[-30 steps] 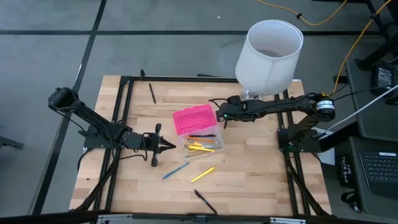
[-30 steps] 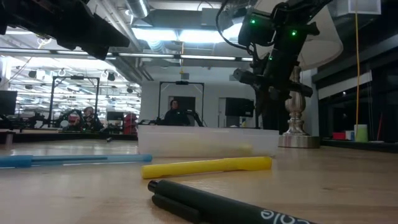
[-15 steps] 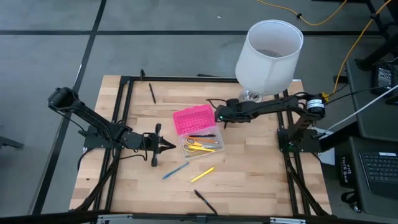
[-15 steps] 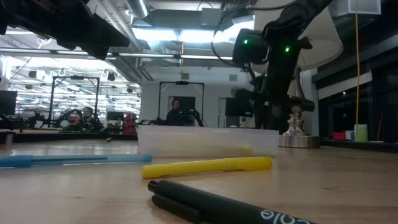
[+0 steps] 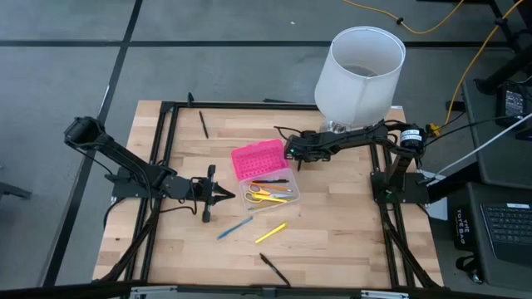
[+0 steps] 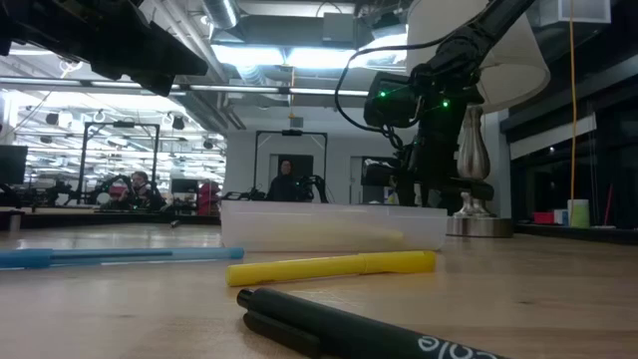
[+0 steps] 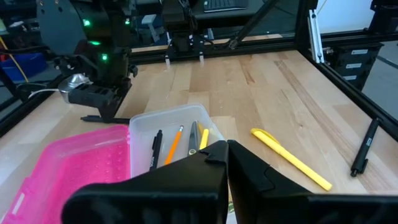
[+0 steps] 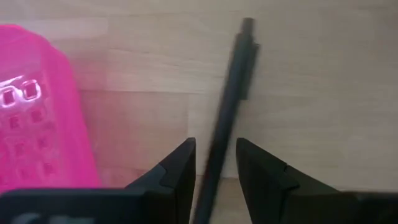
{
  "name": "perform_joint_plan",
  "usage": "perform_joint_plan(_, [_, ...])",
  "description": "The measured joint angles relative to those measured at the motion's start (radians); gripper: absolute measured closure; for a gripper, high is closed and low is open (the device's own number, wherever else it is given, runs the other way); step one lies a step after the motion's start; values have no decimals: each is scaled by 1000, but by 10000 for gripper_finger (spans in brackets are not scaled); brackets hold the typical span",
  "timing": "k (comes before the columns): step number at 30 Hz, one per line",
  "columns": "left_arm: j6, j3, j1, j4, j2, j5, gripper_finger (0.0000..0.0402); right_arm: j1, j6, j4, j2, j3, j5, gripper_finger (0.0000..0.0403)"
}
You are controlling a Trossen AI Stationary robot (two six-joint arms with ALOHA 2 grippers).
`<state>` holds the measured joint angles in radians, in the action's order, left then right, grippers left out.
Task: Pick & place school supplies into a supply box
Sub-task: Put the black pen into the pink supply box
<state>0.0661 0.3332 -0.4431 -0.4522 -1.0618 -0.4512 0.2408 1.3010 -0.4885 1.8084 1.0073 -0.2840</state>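
The supply box's clear base [image 5: 273,193] holds yellow-handled scissors [image 5: 260,195], pens and pencils. Its pink lid [image 5: 258,159] lies open on the far side. My right gripper [image 5: 289,152] points down close to the table, right of the lid. It is open by a narrow gap, with one finger on each side of a black pen [image 8: 233,93] that lies on the wood. My left gripper [image 5: 219,195] is shut and empty, just left of the box. A blue pen [image 5: 235,227], a yellow pen [image 5: 271,232] and a black pen [image 5: 274,269] lie nearer the front edge.
A lamp with a white shade [image 5: 359,75] stands at the far right, close behind my right arm. Another black pen [image 5: 203,124] lies at the far left. Black frame bars [image 5: 158,183] run along the table's sides. Bare wood lies right of the box.
My right gripper has gone down, closer to the tabletop beside the pink lid. The loose pens and the box lie as before.
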Motion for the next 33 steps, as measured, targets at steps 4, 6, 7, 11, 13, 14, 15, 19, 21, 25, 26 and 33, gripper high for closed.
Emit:
perform_joint_plan(4, [0,0,0,0,0,0,400,10,0,-29,4,0,1,283])
perform_joint_plan(6, [0,0,0,0,0,0,399,11,-1,-40,4,0,-2,283])
perform_joint_plan(7, [0,0,0,0,0,0,398,12,-1,-47,4,0,-5,283])
perform_joint_plan(11, [1,0,0,0,0,0,396,12,-17,-71,4,0,-10,283])
perform_joint_plan(13, [0,0,0,0,0,0,398,12,-30,-85,4,0,-16,283])
perform_joint_plan(14, [0,0,0,0,0,0,399,12,-33,-100,4,0,-17,283])
perform_joint_plan(15, [1,0,0,0,0,0,400,12,-34,-116,4,0,-18,283])
perform_joint_plan(19, [1,0,0,0,0,0,400,11,-30,-160,12,4,-22,290])
perform_joint_plan(21, [2,0,0,0,0,0,398,11,-45,-170,29,5,-21,303])
perform_joint_plan(25, [5,0,0,0,0,4,396,9,-58,-167,64,10,-27,336])
perform_joint_plan(26, [11,0,0,0,0,4,396,8,-65,-165,68,11,-31,344])
perform_joint_plan(33, [26,0,0,0,0,8,401,7,-185,-161,65,10,-23,367])
